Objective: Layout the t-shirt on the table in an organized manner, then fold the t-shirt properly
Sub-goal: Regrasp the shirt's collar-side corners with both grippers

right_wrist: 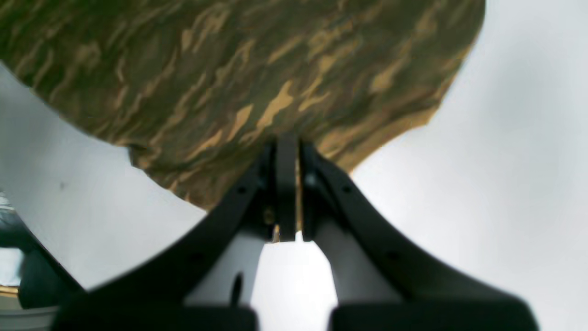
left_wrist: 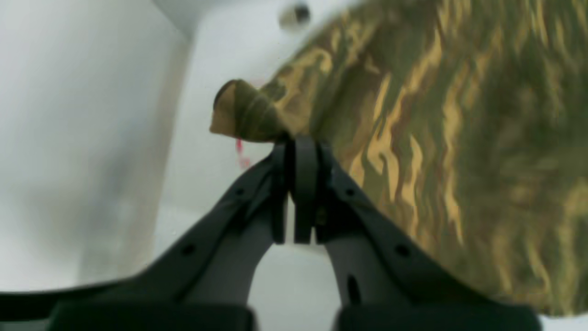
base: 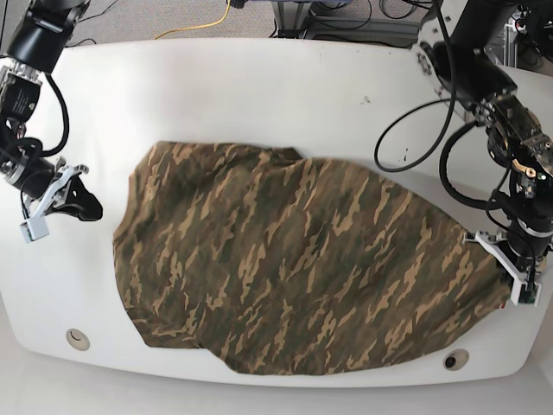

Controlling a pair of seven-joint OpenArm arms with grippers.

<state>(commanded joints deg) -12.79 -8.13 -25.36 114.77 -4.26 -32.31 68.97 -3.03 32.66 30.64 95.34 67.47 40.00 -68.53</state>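
Observation:
The camouflage t-shirt (base: 294,268) lies spread across the white table (base: 259,95), its right side drawn to a point. My left gripper (base: 505,278) is shut on that right corner near the table's right edge. In the left wrist view the jaws (left_wrist: 301,140) pinch the t-shirt (left_wrist: 436,115), and a bunched tip pokes out beyond them. My right gripper (base: 97,209) is shut, with its tips just left of the shirt's left edge. In the right wrist view the shut gripper (right_wrist: 287,138) points at the t-shirt (right_wrist: 229,69). No cloth shows between its jaws.
Two grommet holes (base: 77,338) (base: 455,359) sit near the table's front edge; one shows in the left wrist view (left_wrist: 294,14). A red mark (left_wrist: 240,151) lies beside the held corner. Black cables (base: 415,147) loop off the left arm, and a yellow cable (base: 207,22) lies behind the table.

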